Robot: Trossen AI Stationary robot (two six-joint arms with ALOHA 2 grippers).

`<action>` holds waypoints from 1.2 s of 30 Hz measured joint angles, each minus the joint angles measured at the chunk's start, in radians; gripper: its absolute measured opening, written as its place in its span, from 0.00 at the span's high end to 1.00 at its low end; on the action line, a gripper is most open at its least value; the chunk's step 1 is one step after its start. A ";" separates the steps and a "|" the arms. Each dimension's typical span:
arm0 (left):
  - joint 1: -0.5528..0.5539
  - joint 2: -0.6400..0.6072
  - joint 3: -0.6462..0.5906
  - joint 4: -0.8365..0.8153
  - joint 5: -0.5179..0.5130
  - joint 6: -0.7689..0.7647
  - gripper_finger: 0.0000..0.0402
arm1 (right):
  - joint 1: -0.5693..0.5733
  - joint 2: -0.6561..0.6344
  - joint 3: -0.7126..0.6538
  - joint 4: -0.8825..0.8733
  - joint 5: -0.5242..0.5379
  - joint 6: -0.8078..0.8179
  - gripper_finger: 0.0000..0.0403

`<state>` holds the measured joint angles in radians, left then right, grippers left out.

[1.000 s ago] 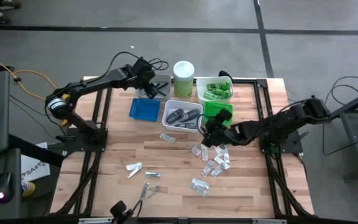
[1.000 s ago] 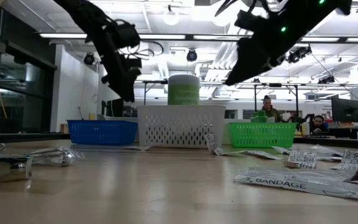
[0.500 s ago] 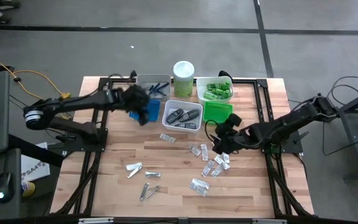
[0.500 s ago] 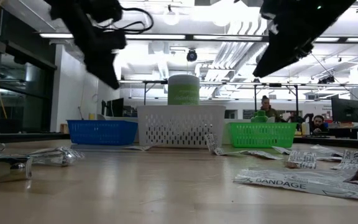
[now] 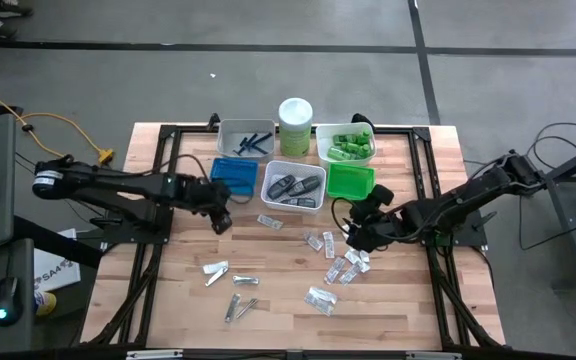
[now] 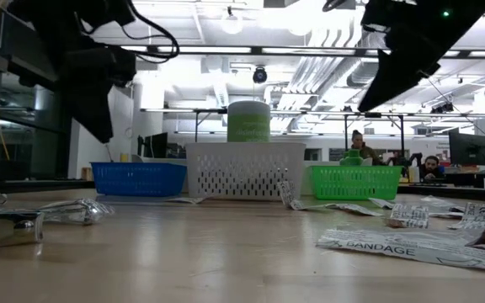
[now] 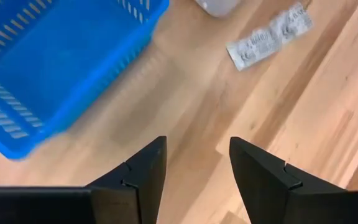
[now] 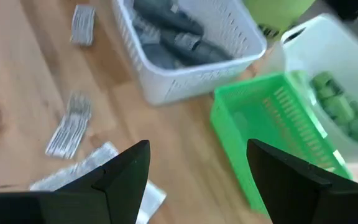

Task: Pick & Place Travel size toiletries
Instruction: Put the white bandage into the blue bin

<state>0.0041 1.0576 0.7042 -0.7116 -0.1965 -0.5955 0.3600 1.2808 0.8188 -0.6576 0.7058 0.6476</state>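
We judge the clear packets (image 5: 340, 266) light, thin, slippery; take one by its edge; right gripper (image 5: 353, 232) partly open, left gripper (image 5: 222, 221) half-open, both empty.

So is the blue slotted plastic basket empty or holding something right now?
Empty. The blue slotted plastic basket shows only bare blue floor from above, and the left wrist view shows nothing inside the part it sees.
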 joint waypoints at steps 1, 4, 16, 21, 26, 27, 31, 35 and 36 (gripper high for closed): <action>-0.025 0.000 -0.006 -0.006 -0.010 -0.029 0.57 | 0.000 0.000 0.000 -0.014 -0.018 0.014 0.35; -0.109 0.000 -0.024 -0.025 -0.020 -0.123 0.57 | 0.005 0.000 0.000 -0.069 -0.054 0.074 0.35; -0.410 0.000 -0.101 -0.048 0.014 -0.560 0.57 | 0.045 0.000 0.000 -0.085 -0.039 0.118 0.35; -0.530 0.004 -0.101 -0.007 0.022 -0.664 0.57 | 0.047 0.000 0.000 -0.085 -0.039 0.112 0.35; -0.653 0.038 -0.101 0.064 0.025 -0.459 0.57 | 0.046 0.000 0.000 -0.085 -0.039 0.073 0.35; -0.667 0.047 -0.101 0.069 0.024 -0.427 0.57 | 0.046 0.000 0.000 -0.084 -0.039 0.067 0.35; -0.710 0.087 -0.101 0.061 0.047 -0.372 0.57 | 0.046 0.000 0.000 -0.082 -0.039 0.064 0.35; -0.712 0.133 -0.101 0.057 0.057 -0.331 0.56 | 0.046 0.000 0.000 -0.078 -0.039 0.059 0.35; -0.711 0.145 -0.101 0.068 0.067 -0.290 0.56 | 0.046 0.000 0.000 -0.078 -0.039 0.056 0.35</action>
<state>-0.7073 1.2022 0.6029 -0.6434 -0.1293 -0.8856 0.4061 1.2808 0.8188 -0.7356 0.6670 0.7036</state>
